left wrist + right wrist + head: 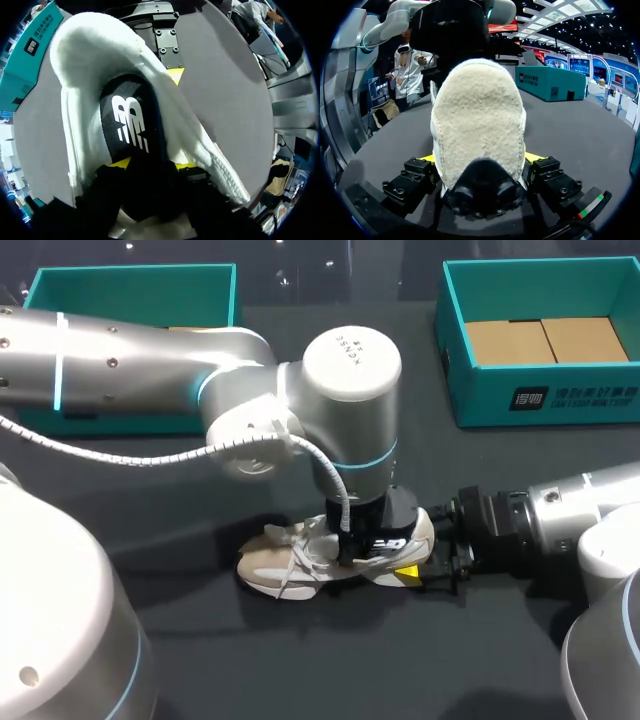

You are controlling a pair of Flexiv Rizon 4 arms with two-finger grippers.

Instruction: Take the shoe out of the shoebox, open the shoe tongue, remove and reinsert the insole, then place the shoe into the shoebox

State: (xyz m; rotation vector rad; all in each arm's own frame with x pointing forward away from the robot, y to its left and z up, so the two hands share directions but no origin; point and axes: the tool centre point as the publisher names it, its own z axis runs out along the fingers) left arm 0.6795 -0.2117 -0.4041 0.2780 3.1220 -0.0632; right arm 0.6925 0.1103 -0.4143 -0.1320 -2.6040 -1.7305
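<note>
The shoe (300, 565) stands on its sole on the dark table (300, 670), near the front middle and outside both boxes, with its toe toward my left side and its heel toward my right. It is a pale beige and white trainer with loose white laces, and its mouth is open upward. In my left wrist view I look straight down into the shoe (80, 100) at the black insole (130, 125) lying inside with a white mark on it. My left gripper (362, 552) comes down from above into that mouth; in its own view the left gripper (152, 164) sits over the near end of the insole, and I cannot tell whether it grips anything. My right gripper (420, 566) lies low at the heel, and its wrist view shows the fuzzy heel of the shoe (477, 115) clamped in the right gripper (480, 159), a yellow tip pressed to each side. Well behind the shoe, the right teal box (540, 395) holds brown cardboard, and the left teal box (130, 285) is partly behind my left arm.
</note>
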